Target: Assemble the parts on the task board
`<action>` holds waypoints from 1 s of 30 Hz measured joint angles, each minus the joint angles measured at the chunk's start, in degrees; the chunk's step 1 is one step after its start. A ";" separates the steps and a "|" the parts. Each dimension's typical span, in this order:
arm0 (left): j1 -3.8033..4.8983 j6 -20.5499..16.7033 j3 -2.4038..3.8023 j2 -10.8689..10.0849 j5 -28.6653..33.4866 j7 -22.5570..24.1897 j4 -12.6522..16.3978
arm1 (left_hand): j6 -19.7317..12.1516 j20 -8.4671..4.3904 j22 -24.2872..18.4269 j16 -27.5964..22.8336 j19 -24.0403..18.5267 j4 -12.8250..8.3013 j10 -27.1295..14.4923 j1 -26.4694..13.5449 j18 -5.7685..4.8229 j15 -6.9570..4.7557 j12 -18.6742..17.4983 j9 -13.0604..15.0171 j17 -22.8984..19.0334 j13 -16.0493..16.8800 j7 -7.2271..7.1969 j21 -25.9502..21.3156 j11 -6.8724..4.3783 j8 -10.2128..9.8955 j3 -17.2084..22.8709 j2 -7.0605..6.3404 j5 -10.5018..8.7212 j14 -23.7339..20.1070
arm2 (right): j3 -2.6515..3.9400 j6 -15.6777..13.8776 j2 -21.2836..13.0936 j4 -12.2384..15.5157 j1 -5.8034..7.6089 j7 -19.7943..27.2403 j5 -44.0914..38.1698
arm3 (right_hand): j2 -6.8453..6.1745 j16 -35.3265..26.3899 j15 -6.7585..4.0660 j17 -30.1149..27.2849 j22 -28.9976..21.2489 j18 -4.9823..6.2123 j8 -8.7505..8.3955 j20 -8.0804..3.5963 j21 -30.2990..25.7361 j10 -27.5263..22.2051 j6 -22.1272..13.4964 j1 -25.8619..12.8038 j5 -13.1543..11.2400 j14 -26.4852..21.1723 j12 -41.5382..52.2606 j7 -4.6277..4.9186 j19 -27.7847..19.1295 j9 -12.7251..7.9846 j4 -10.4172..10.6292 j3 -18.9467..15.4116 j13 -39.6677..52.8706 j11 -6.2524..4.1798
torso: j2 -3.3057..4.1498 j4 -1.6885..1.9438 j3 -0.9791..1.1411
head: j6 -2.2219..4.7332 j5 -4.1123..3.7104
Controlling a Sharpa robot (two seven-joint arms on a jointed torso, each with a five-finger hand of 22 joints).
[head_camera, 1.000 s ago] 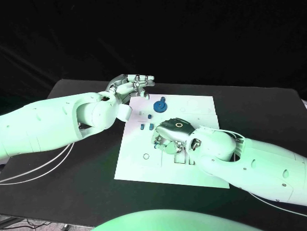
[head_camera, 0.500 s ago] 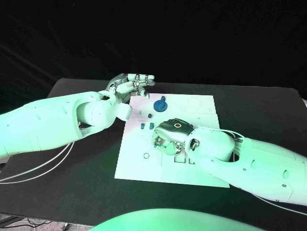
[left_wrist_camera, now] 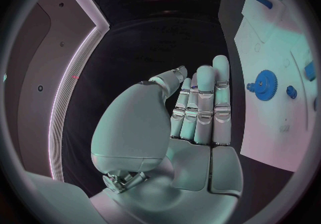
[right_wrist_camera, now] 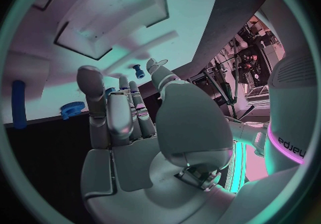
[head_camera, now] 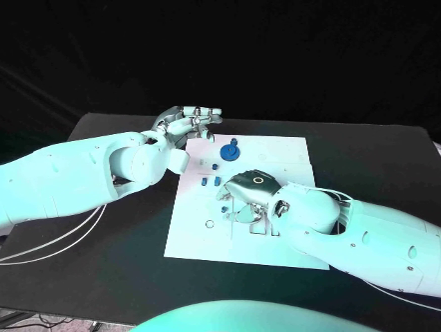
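The white task board lies in the middle of the black table. A blue gear sits near its far end, and small blue parts lie at its left side. My right hand hangs low over the board's middle with its fingers curled down toward the board. In the right wrist view a small blue peg sits right at the thumb tip and a fingertip; I cannot tell whether it is pinched. My left hand hovers at the board's far left corner, fingers straight, holding nothing.
Shallow slots mark the board on the near side of my right hand. Black table stretches to both sides of the board. In the left wrist view the gear and another blue part lie on the board.
My right hand has shifted very slightly over the board's middle. The left hand has stayed still.
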 measured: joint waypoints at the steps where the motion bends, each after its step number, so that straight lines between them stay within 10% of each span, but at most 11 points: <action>1: 0.00 0.00 0.00 0.00 0.00 -0.02 0.00 | 0.00 0.00 0.00 0.00 0.00 0.00 0.00 0.00 0.00 0.00 0.00 0.00 0.00 0.00 0.00 0.00 0.00 0.00 0.00 0.00 0.00 0.00 | 0.00 -0.67 -0.18 0.10 0.00 -0.10 0.01 | 0.26 0.00 0.00 -0.09 -0.15 0.00 0.00 0.00 -0.01 -0.11 0.00 0.27 0.34 0.00 0.30 0.00 0.00 0.00 -0.03 -0.36 0.03 -0.08 | 0.01 0.00 0.01 | 0.03 -0.03; 14: 0.00 0.19 0.00 -0.04 -0.01 -0.23 -0.16 | 0.00 0.00 0.00 0.00 0.00 0.00 -0.21 0.00 0.00 0.00 0.00 0.00 0.01 0.00 0.00 0.00 -0.21 0.00 0.00 0.00 0.00 0.00 | 1.46 -5.72 -9.98 7.33 1.34 -0.30 1.52 | 1.81 0.32 -0.06 -0.10 1.29 0.00 0.86 -0.41 0.69 1.77 2.10 1.81 3.14 -0.02 5.14 -0.52 0.86 0.47 0.35 -4.00 0.45 -1.18 | -0.09 -0.04 -0.01 | 1.10 -0.64; 20: -0.01 0.22 0.00 -0.08 -0.02 -0.24 -0.15 | 0.00 0.00 0.01 0.00 0.00 0.00 -0.21 0.00 0.01 0.00 0.00 0.00 -0.06 0.00 0.00 0.01 -0.21 0.00 0.00 0.00 0.00 0.00 | 2.11 -3.54 -15.50 8.88 5.17 -0.51 2.61 | 0.80 0.56 -1.88 0.16 1.18 0.00 0.16 -1.79 0.69 0.08 0.59 1.18 3.84 0.00 5.42 -2.03 1.17 0.03 1.07 -7.31 -0.09 -1.68 | -0.12 -0.36 -0.04 | 1.57 -0.87; 30: 0.00 0.24 -0.01 -0.04 -0.02 -0.14 -0.13 | 0.00 0.00 -0.05 0.00 0.00 0.00 -0.21 0.00 0.00 0.00 0.00 0.00 -0.06 0.01 0.00 0.01 -0.21 0.00 0.00 0.00 0.00 0.00 | 1.85 1.24 -18.15 7.07 6.75 -0.40 3.20 | 2.38 0.55 -2.59 -0.08 0.05 0.01 0.16 -2.58 -0.03 -3.22 -0.14 4.51 3.88 0.10 4.82 -2.74 0.94 -0.09 0.31 -9.44 -0.15 -2.37 | -0.20 -0.58 -0.05 | 2.04 -1.14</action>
